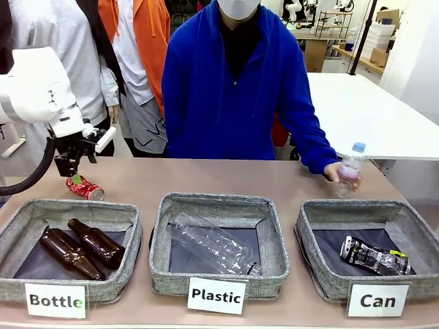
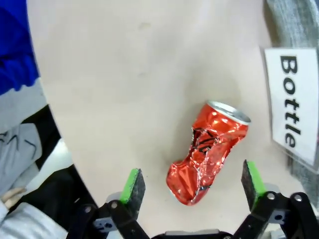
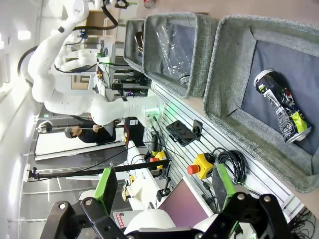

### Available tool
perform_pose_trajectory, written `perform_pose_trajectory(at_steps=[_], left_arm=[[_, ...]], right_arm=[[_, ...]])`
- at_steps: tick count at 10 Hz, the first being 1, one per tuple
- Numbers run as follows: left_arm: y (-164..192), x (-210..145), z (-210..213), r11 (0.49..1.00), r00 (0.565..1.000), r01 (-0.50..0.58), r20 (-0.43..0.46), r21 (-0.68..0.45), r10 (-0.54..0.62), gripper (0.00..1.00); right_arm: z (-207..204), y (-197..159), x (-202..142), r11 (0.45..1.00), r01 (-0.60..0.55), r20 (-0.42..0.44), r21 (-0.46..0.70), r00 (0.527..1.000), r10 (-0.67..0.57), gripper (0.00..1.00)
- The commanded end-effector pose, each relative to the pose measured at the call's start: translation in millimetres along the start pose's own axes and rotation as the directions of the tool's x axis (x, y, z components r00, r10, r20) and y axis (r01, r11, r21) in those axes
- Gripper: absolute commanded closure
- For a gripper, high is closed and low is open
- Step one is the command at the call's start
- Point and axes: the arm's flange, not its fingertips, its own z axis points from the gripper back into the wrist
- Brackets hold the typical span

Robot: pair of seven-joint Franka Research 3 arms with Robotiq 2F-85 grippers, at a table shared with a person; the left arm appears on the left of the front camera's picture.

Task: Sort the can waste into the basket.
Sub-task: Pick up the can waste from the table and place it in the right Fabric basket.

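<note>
The can waste, a crushed red can (image 1: pixel 85 187) and a dented black-and-silver can (image 1: pixel 375 257), lies in two places. In the front view you see the red can on its side on the bare table (image 1: pixel 226 178), just beyond the far rim of the grey basket carded "Bottle" (image 1: pixel 20 219), which holds two brown bottles (image 1: pixel 82 248). The black-and-silver can lies on the dark bottom of the basket (image 1: pixel 312 236) carded "Can", at the robot's right. Between the two, the "Plastic" basket (image 1: pixel 159 240) holds a clear bottle (image 1: pixel 212 247). Your left gripper (image 1: pixel 77 166) hangs just above the red can, and its jaws look parted. At the far right a person's hand (image 1: pixel 339 171) grips a small plastic bottle (image 1: pixel 351 164) standing on the table.

In the left wrist view the left gripper (image 2: pixel 192 174) stands wide open, one green pad (image 2: pixel 133 180) on each side of the red can (image 2: pixel 207 152) and neither touching it. The can's crushed end points toward the gripper; its rimmed end points toward the "Bottle" card (image 2: pixel 291 102).

In the right wrist view your right gripper (image 3: pixel 164 179) is also spread wide, with nothing between its pads. Beyond it, the black-and-silver can (image 3: pixel 281 107) lies in the basket (image 3: pixel 224 74) with a green patch at one end, and the clear bottle (image 3: pixel 174 47) sits in the next basket along.
</note>
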Motion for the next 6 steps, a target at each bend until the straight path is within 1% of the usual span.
perform_pose_trajectory(at_steps=[1, 2, 3, 4, 5, 6], left_arm=[[16.6, -11.7, -17.2, 0.992, 0.995, 0.092, -0.033, -0.084, -0.095, 0.0], [16.4, -13.8, -31.2, 0.984, 0.99, 0.109, -0.068, -0.14, -0.12, 0.0], [14.2, -15.6, -40.9, 0.968, 0.983, 0.146, -0.084, -0.204, -0.166, 0.0], [15.3, -16.4, -45.8, 0.959, 0.978, 0.167, -0.085, -0.23, -0.191, 0.0], [17.0, -15.8, -51.4, 0.96, 0.98, 0.161, -0.079, -0.231, -0.184, 0.0], [18.7, -14.3, -57.4, 0.966, 0.981, 0.141, -0.101, -0.216, -0.166, 0.0]], right_arm=[[2.0, -1.1, -3.8, 1.0, -0.027, -0.016, -0.007, 1.0, 0.027, 0.0], [2.0, -1.1, -3.8, 1.0, -0.027, -0.016, -0.007, 1.0, 0.027, 0.0], [2.0, -1.1, -3.8, 1.0, -0.027, -0.016, -0.007, 1.0, 0.027, 0.0], [2.0, -1.1, -3.8, 1.0, -0.027, -0.016, -0.007, 1.0, 0.027, 0.0], [2.0, -1.1, -3.8, 1.0, -0.027, -0.016, -0.007, 1.0, 0.027, 0.0], [2.0, -1.1, -3.8, 1.0, -0.027, -0.016, -0.007, 1.0, 0.027, 0.0]])
